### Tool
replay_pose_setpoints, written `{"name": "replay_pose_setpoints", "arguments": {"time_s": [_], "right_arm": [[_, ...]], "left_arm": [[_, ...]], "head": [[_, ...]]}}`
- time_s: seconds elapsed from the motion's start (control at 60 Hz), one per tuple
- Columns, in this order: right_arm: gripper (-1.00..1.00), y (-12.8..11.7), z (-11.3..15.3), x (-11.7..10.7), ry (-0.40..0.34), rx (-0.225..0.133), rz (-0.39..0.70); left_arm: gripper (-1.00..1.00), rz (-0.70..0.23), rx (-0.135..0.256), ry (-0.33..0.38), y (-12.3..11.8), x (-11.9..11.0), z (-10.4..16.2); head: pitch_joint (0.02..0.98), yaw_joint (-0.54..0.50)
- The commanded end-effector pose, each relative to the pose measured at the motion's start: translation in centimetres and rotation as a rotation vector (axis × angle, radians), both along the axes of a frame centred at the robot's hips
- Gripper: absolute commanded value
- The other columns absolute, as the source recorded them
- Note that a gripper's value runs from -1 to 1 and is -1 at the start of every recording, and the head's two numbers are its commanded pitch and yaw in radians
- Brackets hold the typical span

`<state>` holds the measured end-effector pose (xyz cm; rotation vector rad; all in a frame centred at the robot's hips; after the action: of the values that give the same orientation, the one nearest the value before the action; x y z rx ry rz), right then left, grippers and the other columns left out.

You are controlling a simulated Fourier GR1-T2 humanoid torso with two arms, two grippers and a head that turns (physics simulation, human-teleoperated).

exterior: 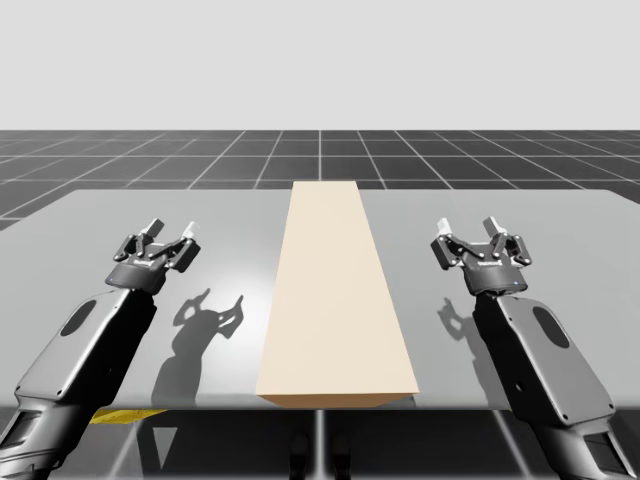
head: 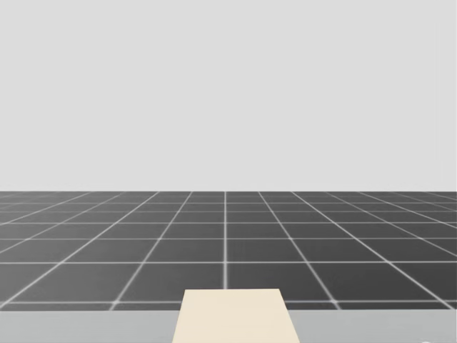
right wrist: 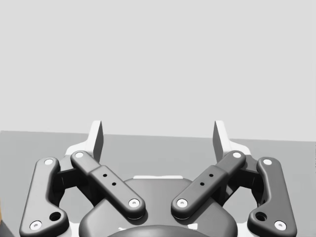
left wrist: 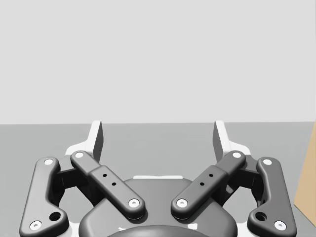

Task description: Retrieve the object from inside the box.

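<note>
A long, closed beige box [exterior: 335, 290] lies down the middle of the grey table [exterior: 120, 220], its far end also showing in the head view [head: 235, 318]. Whatever it holds is hidden. My left gripper [exterior: 170, 232] hovers over the table left of the box, open, with nothing between its fingers [left wrist: 96, 138]. A sliver of the box's side [left wrist: 307, 182] shows beside it in the left wrist view. My right gripper [exterior: 468, 228] hovers right of the box, open and empty too, its fingers [right wrist: 219, 136] spread wide.
The table's near edge runs just below the box's front end. A small yellow thing [exterior: 125, 416] shows under that edge beside my left arm. A dark tiled floor [exterior: 320, 155] stretches beyond the table's far edge.
</note>
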<state>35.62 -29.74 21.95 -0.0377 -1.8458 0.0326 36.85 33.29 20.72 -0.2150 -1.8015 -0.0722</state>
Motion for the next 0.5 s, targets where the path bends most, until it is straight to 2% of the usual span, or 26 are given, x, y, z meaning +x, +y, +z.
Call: {"name": "replay_pose_setpoints", "arguments": {"time_s": [0.017,0.1,0.133,0.15,0.167,0.183,0.217,0.233,0.267,0.283,0.35,0.383,0.4,0.433,0.5], "right_arm": [[-1.00,0.1,-0.2,-0.2,0.012,-0.012,-0.002],[-1.00,-0.1,-0.3,0.0,0.025,-0.015,0.023],[-1.00,-0.3,-0.4,0.1,0.044,-0.022,0.049],[-1.00,-0.3,-0.4,0.1,0.048,-0.023,0.058],[-1.00,-0.4,-0.5,0.1,0.057,-0.013,0.082],[-1.00,-0.4,-0.6,0.1,0.067,-0.009,0.102],[-1.00,-0.4,-0.8,0.1,0.087,-0.023,0.134],[-1.00,-0.4,-1.0,0.1,0.104,-0.031,0.168],[-1.00,-0.3,-1.1,0.0,0.118,-0.031,0.191],[-1.00,-0.2,-1.3,0.0,0.135,-0.036,0.217],[-1.00,0.0,-1.7,-0.1,0.166,-0.048,0.266],[-1.00,0.1,-1.8,-0.2,0.174,-0.067,0.289],[-1.00,0.3,-2.0,-0.3,0.183,-0.087,0.313],[-1.00,0.5,-2.1,-0.5,0.184,-0.102,0.343],[-1.00,1.1,-2.3,-0.9,0.164,-0.136,0.408]], "left_arm": [[-1.00,0.000,0.002,0.000,0.0,0.1,0.0],[-1.00,-0.009,0.003,0.015,0.1,0.1,-0.1],[-1.00,-0.048,0.023,0.062,0.0,0.2,-0.4],[-1.00,-0.060,0.036,0.076,0.0,0.2,-0.5],[-1.00,-0.071,0.077,0.092,-0.1,0.2,-0.8],[-1.00,-0.082,0.102,0.107,-0.3,0.3,-1.0],[-1.00,-0.116,0.120,0.140,-0.6,0.3,-1.4],[-1.00,-0.134,0.157,0.155,-1.0,0.2,-1.7],[-1.00,-0.140,0.189,0.157,-1.2,0.2,-1.9],[-1.00,-0.189,0.211,0.179,-1.6,0.1,-2.2],[-1.00,-0.239,0.256,0.202,-2.4,-0.1,-2.7],[-1.00,-0.274,0.272,0.217,-2.8,-0.3,-3.0],[-1.00,-0.293,0.296,0.218,-3.1,-0.5,-3.1],[-1.00,-0.329,0.304,0.222,-3.5,-0.7,-3.3],[-1.00,-0.409,0.344,0.208,-4.3,-1.3,-3.5]], "head": [[0.084,-0.01],[0.082,-0.01],[0.082,-0.01],[0.082,-0.01],[0.082,-0.01],[0.082,-0.01],[0.082,-0.01],[0.082,-0.01],[0.082,-0.01],[0.081,-0.01],[0.081,-0.01],[0.081,-0.01],[0.081,-0.01],[0.081,-0.01],[0.081,-0.01]]}}
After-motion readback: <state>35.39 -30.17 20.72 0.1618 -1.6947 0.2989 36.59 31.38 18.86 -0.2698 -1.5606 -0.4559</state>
